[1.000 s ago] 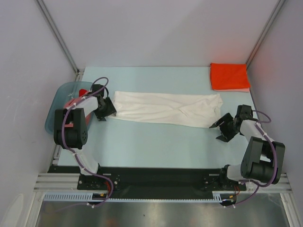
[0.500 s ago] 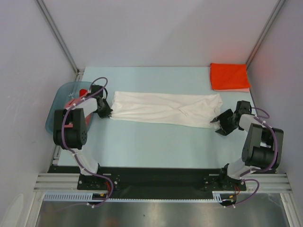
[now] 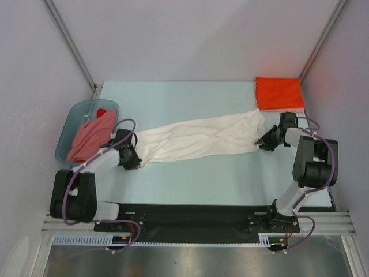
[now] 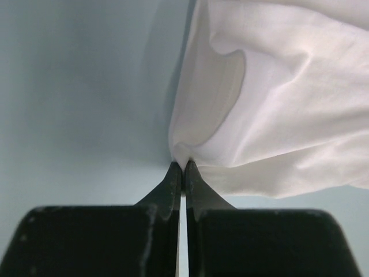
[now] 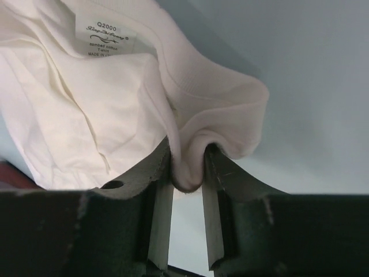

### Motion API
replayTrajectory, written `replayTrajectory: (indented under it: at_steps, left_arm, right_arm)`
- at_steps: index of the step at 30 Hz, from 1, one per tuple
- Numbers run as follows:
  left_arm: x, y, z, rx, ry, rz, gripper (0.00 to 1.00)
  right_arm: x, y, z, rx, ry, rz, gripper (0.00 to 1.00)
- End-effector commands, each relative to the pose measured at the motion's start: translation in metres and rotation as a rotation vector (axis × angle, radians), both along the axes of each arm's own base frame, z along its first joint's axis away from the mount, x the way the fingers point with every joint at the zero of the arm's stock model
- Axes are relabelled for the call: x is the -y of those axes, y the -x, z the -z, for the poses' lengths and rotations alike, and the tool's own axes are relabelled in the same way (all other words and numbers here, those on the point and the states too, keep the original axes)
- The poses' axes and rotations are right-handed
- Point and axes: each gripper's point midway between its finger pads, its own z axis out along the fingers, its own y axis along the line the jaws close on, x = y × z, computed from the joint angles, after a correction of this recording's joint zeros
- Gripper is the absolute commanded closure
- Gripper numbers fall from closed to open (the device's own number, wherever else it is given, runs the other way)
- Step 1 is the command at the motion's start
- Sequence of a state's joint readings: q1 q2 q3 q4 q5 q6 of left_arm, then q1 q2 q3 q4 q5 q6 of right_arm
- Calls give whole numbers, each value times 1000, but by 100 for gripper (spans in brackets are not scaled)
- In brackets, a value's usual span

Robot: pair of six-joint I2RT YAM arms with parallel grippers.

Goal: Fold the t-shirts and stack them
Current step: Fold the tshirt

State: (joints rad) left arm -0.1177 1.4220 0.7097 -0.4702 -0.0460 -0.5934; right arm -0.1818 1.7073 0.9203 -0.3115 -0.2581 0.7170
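Observation:
The long white t-shirt (image 3: 196, 138) lies slanted across the table, its left end nearer and its right end farther. My left gripper (image 3: 136, 163) is shut on a thin fold of its left end; in the left wrist view the fingertips (image 4: 183, 167) pinch white cloth (image 4: 277, 104). At the shirt's collar end my right gripper (image 3: 262, 141) is shut on a thick bunch of cloth; in the right wrist view it sits between the jaws (image 5: 187, 156), below the neck label (image 5: 105, 38). A folded orange-red t-shirt (image 3: 279, 93) lies at the far right corner.
A blue-grey basin (image 3: 64, 144) at the left edge holds a salmon-pink t-shirt (image 3: 92, 135) and a bit of a red one (image 3: 101, 112). Metal frame posts and grey walls stand on both sides. The arm bases sit on the black rail at the near edge.
Both grippers have shut on the white t-shirt's ends. The left end has been drawn toward the near edge and the right end shifted farther, so the shirt lies slanted. The left arm no longer covers the basin.

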Motion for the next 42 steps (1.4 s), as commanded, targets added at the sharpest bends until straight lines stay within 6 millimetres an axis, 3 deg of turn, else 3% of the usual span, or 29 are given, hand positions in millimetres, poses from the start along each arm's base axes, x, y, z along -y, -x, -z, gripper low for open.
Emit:
replayTrajectory:
  at_steps: [1, 2, 7, 10, 14, 18, 19, 20, 22, 23, 24, 25, 27, 28, 29, 31, 32, 33, 34, 36, 37, 39, 40, 42]
  left_arm:
    - [14, 53, -1, -65, 24, -12, 100]
    - [16, 72, 5, -102, 29, -30, 100]
    - [53, 99, -14, -50, 63, 27, 100]
    - [64, 123, -7, -57, 102, 39, 100]
    - [82, 140, -1, -56, 151, 53, 100]
    - [102, 150, 5, -75, 176, 107, 100]
    - [112, 156, 6, -82, 183, 151, 100]
    - [127, 152, 2, -61, 216, 179, 100]
    - [145, 165, 9, -118, 197, 249, 100]
    - [167, 158, -3, -94, 227, 279, 100]
    - [175, 163, 6, -131, 187, 303, 100]
    - [196, 171, 2, -133, 204, 369, 100]
    - [234, 168, -11, -125, 247, 431, 100]
    - [248, 177, -4, -167, 245, 478, 100]
    - [268, 174, -16, -145, 276, 520, 100]
    - [277, 177, -14, -169, 247, 567, 99]
    - [285, 172, -23, -150, 252, 603, 94]
    - [286, 172, -27, -146, 246, 622, 84]
    - [285, 170, -34, -130, 246, 634, 59]
    - [289, 164, -54, -67, 270, 689, 46]
    - [285, 158, -60, -51, 273, 691, 37]
    - [283, 153, -84, -8, 324, 744, 31]
    - [274, 143, -90, -4, 331, 722, 30]
    - [262, 138, -112, 27, 385, 752, 29]
  right_arm:
    - [1, -14, 13, -8, 105, -95, 72]
    - [-1, -26, 12, 11, 122, -133, 72]
    - [-23, -69, 13, 74, 156, -235, 73]
    - [-40, -103, 13, 129, 176, -264, 73]
    - [-66, -153, 8, 213, 166, -291, 73]
    - [-77, -205, 8, 278, 156, -282, 73]
    - [-81, -227, -10, 334, 152, -278, 73]
    - [-85, -234, 12, 309, 137, -286, 73]
    - [-97, -249, 17, 329, 124, -303, 72]
    - [-105, -267, 14, 367, 124, -311, 72]
    - [-109, -271, 21, 363, 122, -314, 72]
    - [-119, -278, 19, 379, 109, -328, 72]
    - [-129, -294, 24, 390, 89, -325, 72]
    - [-135, -298, 24, 395, 82, -329, 71]
    - [-140, -300, 28, 395, 75, -336, 71]
    - [-143, -303, 24, 399, 73, -341, 65]
    - [-140, -302, 21, 398, 76, -339, 62]
    - [-137, -298, 15, 385, 85, -352, 59]
    - [-130, -295, 11, 371, 104, -348, 50]
    - [-113, -282, 4, 317, 135, -362, 43]
    - [-105, -276, -13, 315, 148, -362, 38]
    - [-82, -260, -28, 268, 166, -362, 31]
    - [-74, -250, -52, 274, 185, -379, 30]
    - [-60, -221, -62, 204, 205, -402, 29]
